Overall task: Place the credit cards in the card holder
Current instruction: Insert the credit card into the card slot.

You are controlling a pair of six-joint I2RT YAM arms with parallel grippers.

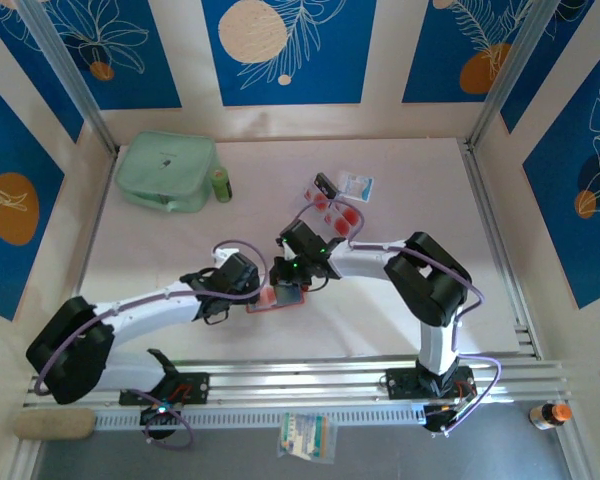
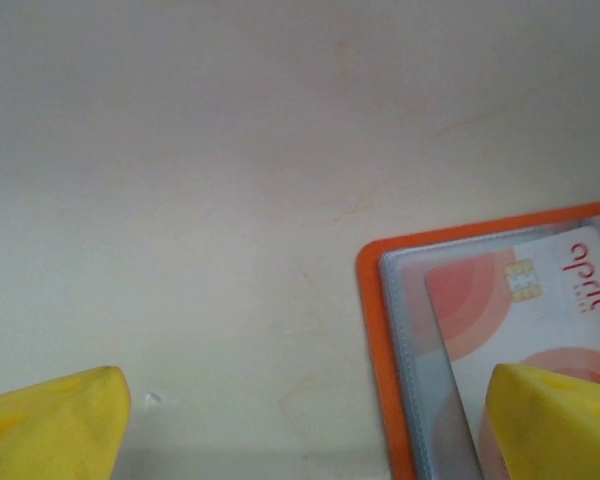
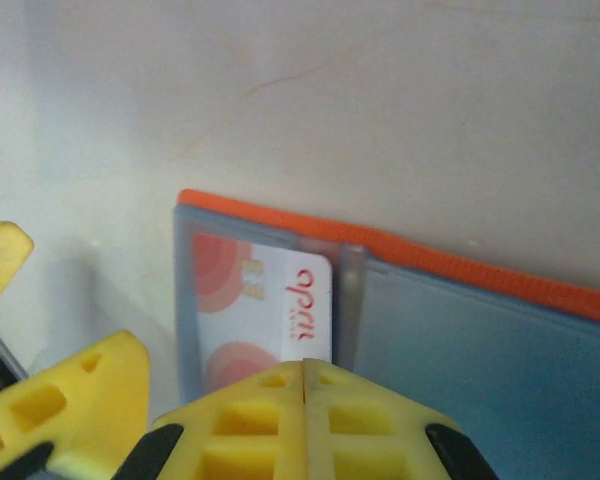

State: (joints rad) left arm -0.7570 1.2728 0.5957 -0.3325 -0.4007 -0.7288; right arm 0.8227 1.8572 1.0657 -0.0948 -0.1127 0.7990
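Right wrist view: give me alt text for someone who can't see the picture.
The right gripper, its yellow fingers closed together, pinches a white credit card with red circles at the clear sleeve of the open orange card holder, which lies on a pale table.

From above we see strong, even light. The pale counter is nearly washed out, and the metal rail at the near edge shines with glare. Shadows on the counter are soft and short. The frame posts lean outward at the edges, where the lens bends the picture.

In the left wrist view everything is hazy and low in contrast. The left fingers are blurred, and a dim grey shadow lies between them. The credit card just above the right-hand one is a little soft.

In the right wrist view the right fingers are out of focus. The print on the card above them is sharp, and a bluish shadow falls on the counter left of them.
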